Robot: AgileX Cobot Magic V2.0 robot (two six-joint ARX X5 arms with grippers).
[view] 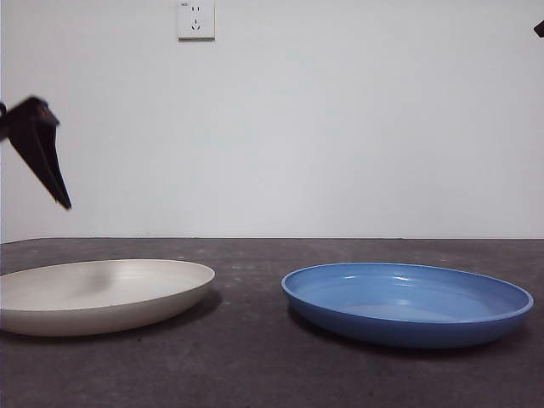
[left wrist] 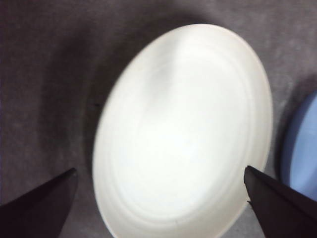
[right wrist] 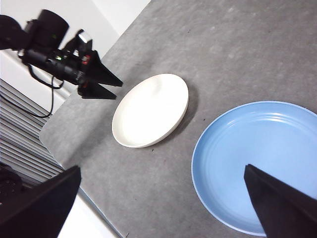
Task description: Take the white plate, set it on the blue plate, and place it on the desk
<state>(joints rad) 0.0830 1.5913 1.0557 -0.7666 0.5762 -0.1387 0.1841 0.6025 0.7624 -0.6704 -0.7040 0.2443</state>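
The white plate [view: 102,293] lies flat on the desk [view: 255,365] at the left, and the blue plate [view: 408,302] lies to its right, a gap apart. My left gripper [view: 47,157] hangs above the white plate's left side, clear of it. In the left wrist view the left gripper [left wrist: 160,169] is open and empty, with the white plate [left wrist: 183,134] below it and the blue plate [left wrist: 304,144] at the edge. My right gripper [right wrist: 162,168] is open, high above both plates, the white plate [right wrist: 151,109] and the blue plate [right wrist: 257,158]. That view also shows the left gripper [right wrist: 99,82].
A white wall with a socket [view: 195,19] stands behind the desk. The right arm shows only as a black tip [view: 539,28] at the top right corner. The desk's edge [right wrist: 69,161] runs close to the white plate's outer side.
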